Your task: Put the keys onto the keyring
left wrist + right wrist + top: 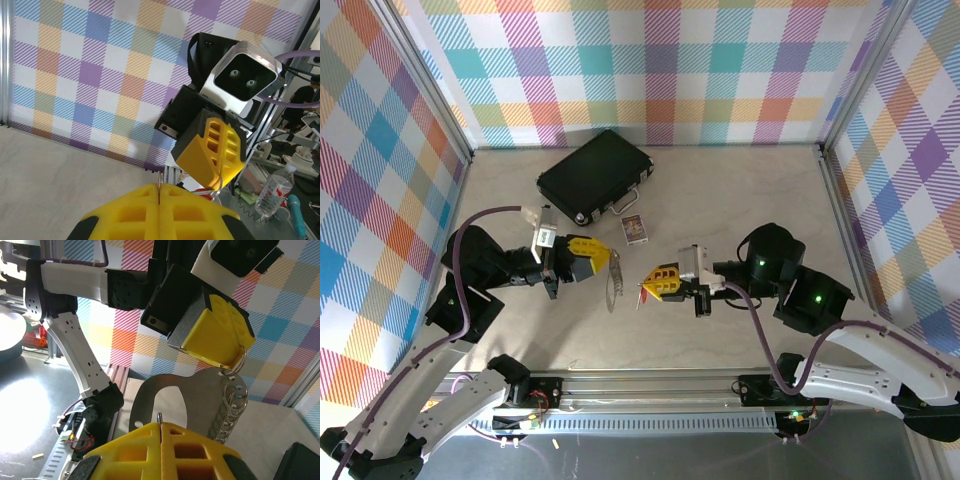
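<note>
— How far along would you say it is?

— Early, by my reckoning. The left gripper [605,258] has its yellow fingers pressed together on the flat silver-grey metal keyring [200,390]. It pinches it by a small ring at the top, so the loop hangs down edge-on above the pale stone-look table [740,200], with its row of stacked rings down one side.

— And the other claw?

— The right gripper [648,288] is clamped tight too. A tiny bright red key [642,292] sits right at its fingertips, and I take it that is what it has hold of. From its own camera I can make out no more than a thin metal sliver caught between the pads.

— Are the two parts touching?

— No. From above, the key is near the hanging keyring but apart from it, the two grippers pointing at each other across the gap.

— So what counts as done?

— Both pieces are off the table and held up facing one another. The threading itself is not yet done, since the key is not on any ring that I can see.

— Anything else about?

— A shut black rectangular case [595,175] further back, and a small printed card [633,229] just in front of it. Neither is in the way.
</note>
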